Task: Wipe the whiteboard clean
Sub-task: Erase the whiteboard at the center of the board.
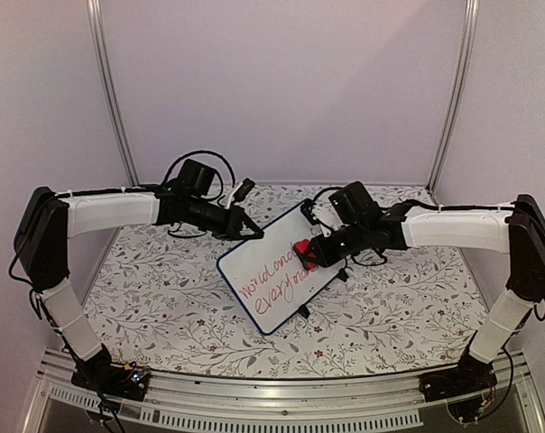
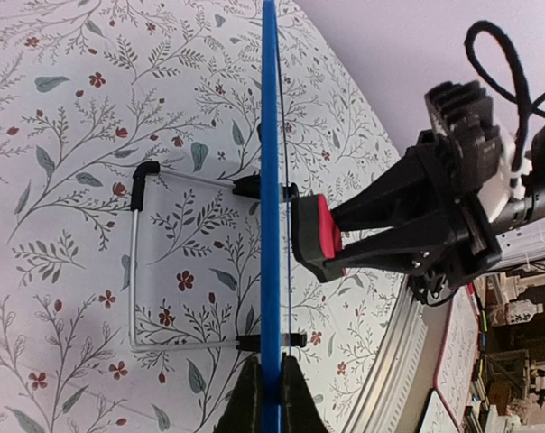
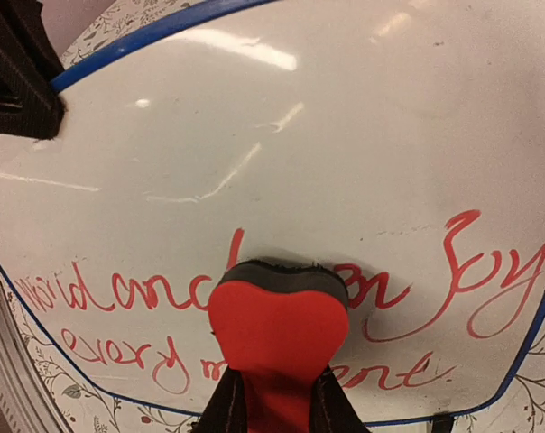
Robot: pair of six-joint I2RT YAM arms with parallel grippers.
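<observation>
- Already the whiteboard point(image 1: 277, 275) is pinched by the left tool point(image 2: 265, 397).
- The eraser point(image 3: 277, 316) is gripped by the right tool point(image 3: 277, 410).
- Most red writing point(image 3: 119, 293) is left unwiped.

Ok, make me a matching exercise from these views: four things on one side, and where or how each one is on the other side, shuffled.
Things:
1 whiteboard
2 eraser
3 left gripper
4 wire stand

States:
A held against the writing
B shut on the board's blue edge
C bears red handwriting
D behind the board, on the floral cloth

Pairs: 1-C, 2-A, 3-B, 4-D.
</observation>
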